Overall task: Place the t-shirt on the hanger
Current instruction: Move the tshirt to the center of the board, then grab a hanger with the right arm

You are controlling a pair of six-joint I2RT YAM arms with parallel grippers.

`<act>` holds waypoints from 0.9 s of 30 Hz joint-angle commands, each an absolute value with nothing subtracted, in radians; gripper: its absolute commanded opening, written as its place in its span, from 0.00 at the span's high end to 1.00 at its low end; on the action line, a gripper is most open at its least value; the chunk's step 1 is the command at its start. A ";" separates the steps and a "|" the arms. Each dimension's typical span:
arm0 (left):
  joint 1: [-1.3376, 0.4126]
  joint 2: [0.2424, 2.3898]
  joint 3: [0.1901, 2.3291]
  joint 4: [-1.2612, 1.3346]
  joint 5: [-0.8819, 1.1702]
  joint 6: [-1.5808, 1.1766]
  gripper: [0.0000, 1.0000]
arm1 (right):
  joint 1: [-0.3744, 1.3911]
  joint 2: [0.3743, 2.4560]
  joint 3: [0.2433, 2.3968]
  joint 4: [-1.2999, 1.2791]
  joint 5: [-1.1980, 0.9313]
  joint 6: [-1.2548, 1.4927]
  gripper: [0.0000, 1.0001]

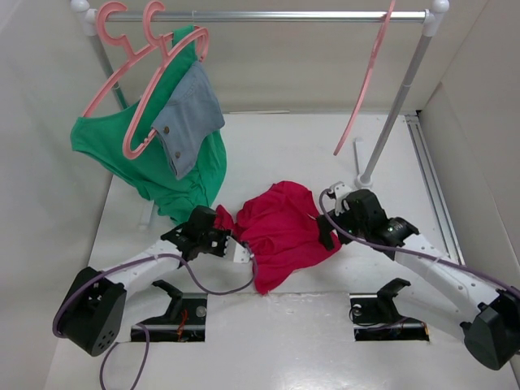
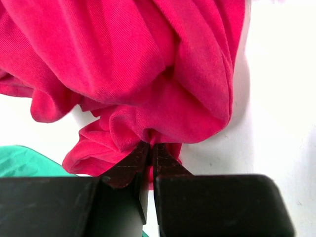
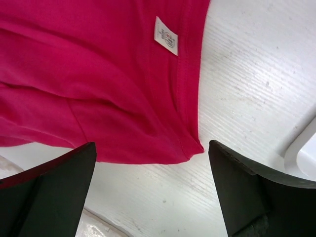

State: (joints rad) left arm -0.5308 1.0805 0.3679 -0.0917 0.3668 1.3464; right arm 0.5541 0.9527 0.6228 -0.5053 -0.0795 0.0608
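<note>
The white surface (image 1: 276,154) carries everything, with a clothes rail (image 1: 268,15) across the top of the overhead view. The t-shirt (image 1: 280,231) lies crumpled in the middle of that view, between the two arms and bunched toward its left-hand side. The hanger (image 1: 367,81) that looks free dangles from the rail at upper right, well apart from the shirt. The pink hangers at upper left already bear a green garment (image 1: 106,138) and a denim piece (image 1: 188,118).

The left gripper (image 2: 150,148) has its fingers clenched on a thin pinch of red cloth at the shirt's left-hand edge. The right gripper (image 3: 152,148) hovers with its fingers spread wide and nothing between them, just above a stitched edge of the shirt. The small white label (image 3: 166,35) sits further up beside that edge.

The step in hand looks like getting a second hold so the shirt can be lifted and opened. To do it well, the right fingers should come down astride the stitched band near the label and pinch only the top layer, leaving the neck open for the hanger. The left hold is a thin pinch on the bunched side, so a lift will likely show a twisted shirt. Raise slowly, draw the arms apart, and take that side afresh if the cloth does not spread.
</note>
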 commanded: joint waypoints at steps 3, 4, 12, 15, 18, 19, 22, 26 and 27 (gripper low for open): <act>-0.523 1.045 0.386 -0.292 0.322 1.356 1.00 | 0.632 0.928 0.704 -0.451 -0.127 -0.040 0.00; -0.508 1.036 0.387 -0.326 0.322 1.376 1.00 | 0.679 0.940 0.713 -0.440 -0.139 -0.058 0.00; -0.408 1.006 0.486 -0.540 0.365 1.474 1.00 | 0.937 1.143 0.956 -0.494 -0.179 -0.213 0.00; -0.408 0.997 0.555 -0.534 0.446 1.399 0.62 | 0.937 1.154 1.151 -0.553 -0.209 -0.233 0.00; -0.408 0.971 0.578 -0.444 0.489 1.281 0.26 | 0.937 1.154 1.299 -0.565 -0.279 -0.252 0.00; -0.408 0.959 0.566 -0.414 0.503 1.260 0.26 | 0.937 1.141 1.375 -0.565 -0.299 -0.261 0.00; -0.408 0.889 0.508 -0.322 0.512 1.250 0.15 | 0.937 1.131 1.518 -0.575 -0.402 -0.261 0.00; -0.408 0.790 0.443 -0.255 0.532 1.259 0.00 | 0.937 1.150 1.691 -0.575 -0.574 -0.273 0.00; -0.408 0.779 0.434 -0.246 0.532 1.259 0.00 | 0.937 1.150 1.722 -0.575 -0.574 -0.273 0.00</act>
